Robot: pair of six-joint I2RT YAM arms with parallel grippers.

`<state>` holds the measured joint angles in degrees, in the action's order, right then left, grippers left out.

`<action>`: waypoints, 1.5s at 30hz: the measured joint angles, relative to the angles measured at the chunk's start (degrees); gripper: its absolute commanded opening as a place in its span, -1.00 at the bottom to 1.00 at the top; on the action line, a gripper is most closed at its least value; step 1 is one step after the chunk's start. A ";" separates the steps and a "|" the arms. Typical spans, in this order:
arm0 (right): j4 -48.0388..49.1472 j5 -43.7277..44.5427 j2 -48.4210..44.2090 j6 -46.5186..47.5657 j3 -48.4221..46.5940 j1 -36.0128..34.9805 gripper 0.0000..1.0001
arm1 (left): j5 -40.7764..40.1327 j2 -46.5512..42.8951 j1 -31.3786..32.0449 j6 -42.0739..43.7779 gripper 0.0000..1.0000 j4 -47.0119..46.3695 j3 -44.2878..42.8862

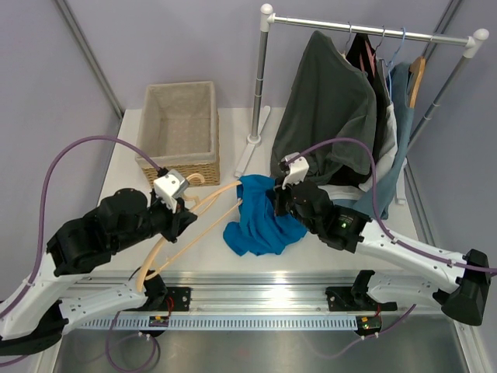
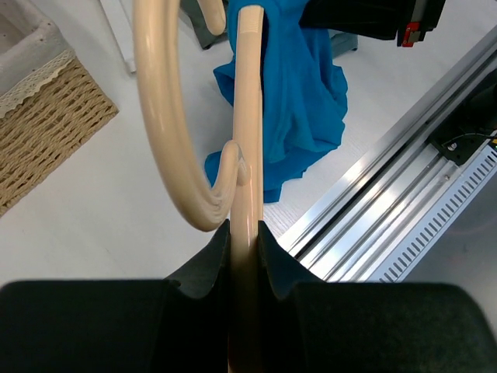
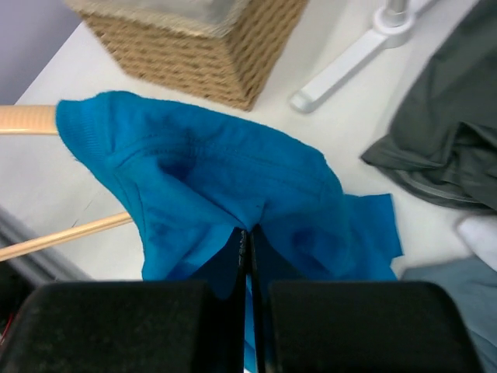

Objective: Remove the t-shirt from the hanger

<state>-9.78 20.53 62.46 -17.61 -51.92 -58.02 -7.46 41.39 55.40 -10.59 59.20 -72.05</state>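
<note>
A blue t-shirt (image 1: 260, 217) hangs bunched on the right end of a pale wooden hanger (image 1: 186, 229) above the white table. My left gripper (image 1: 185, 219) is shut on the hanger's bar (image 2: 247, 155), with the hook (image 2: 167, 132) curving behind it. My right gripper (image 1: 278, 200) is shut on a fold of the t-shirt (image 3: 233, 179) near the hanger's tip (image 3: 27, 120). The shirt's lower part (image 2: 299, 101) rests on the table.
A wicker basket (image 1: 180, 128) with cloth lining stands at the back left. A clothes rack (image 1: 373, 31) with dark garments (image 1: 330, 109) stands at the back right, its white foot (image 1: 252, 148) near the shirt. A metal rail (image 1: 264, 284) runs along the near edge.
</note>
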 measured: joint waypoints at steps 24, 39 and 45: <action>-8.68 7.58 0.35 -4.94 -2.10 0.00 0.70 | -16.41 13.03 -0.04 -2.10 -1.00 -5.29 -10.54; -10.99 5.84 -32.61 -7.15 3.52 0.00 0.99 | -14.75 46.45 -5.84 6.03 -1.00 -15.80 -40.79; -10.40 4.81 -33.59 -6.84 7.19 0.00 0.99 | -10.25 56.85 -9.92 8.33 -1.00 -18.60 -48.87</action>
<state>-20.18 25.34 28.86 -24.45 -44.73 -58.02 -17.72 98.24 45.47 -2.26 40.60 -120.92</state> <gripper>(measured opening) 0.993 0.133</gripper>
